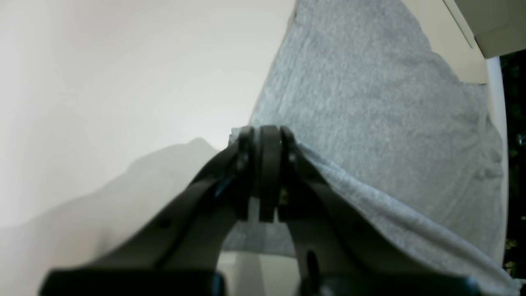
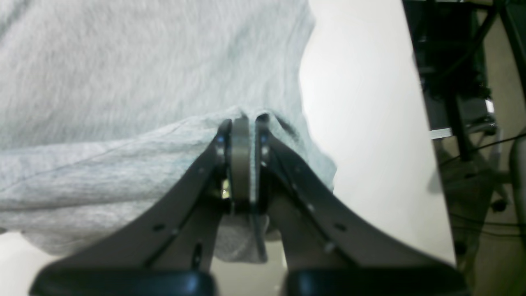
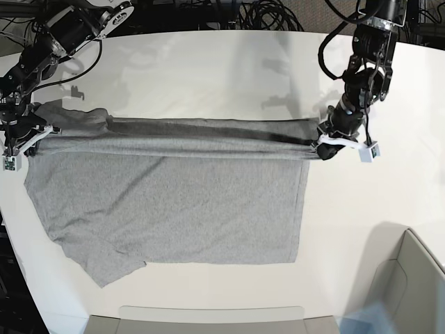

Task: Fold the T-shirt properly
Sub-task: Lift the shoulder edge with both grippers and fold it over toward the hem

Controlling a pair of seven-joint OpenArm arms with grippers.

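Grey T-shirt (image 3: pixel 174 209) lies spread on the white surface (image 3: pixel 208 69), plain side up, no lettering visible. Its far edge is lifted off the surface and pulled into a taut bunched ridge running across the base view between the two hands. Left hand (image 1: pixel 267 131) — on the base view's right — is clamped on one end of that ridge; wrist view shows the black fingers (image 1: pixel 246 144) pressed together with grey cloth pinched at the tips, the fabric draping away to the right and down. Right hand (image 2: pixel 242 121) — on the base view's left — is clamped on the other end; its fingers (image 2: pixel 224 131) are closed with cloth bunched over and under them. Both hands are raised well above the surface, well apart. The rest of the shirt stays flat toward the near edge, one sleeve sticking out at the near-left corner in the base view. A pale bin (image 3: pixel 410 278) sits at the near right, apart from the shirt. Cables (image 3: pixel 264 14) beyond the far edge.
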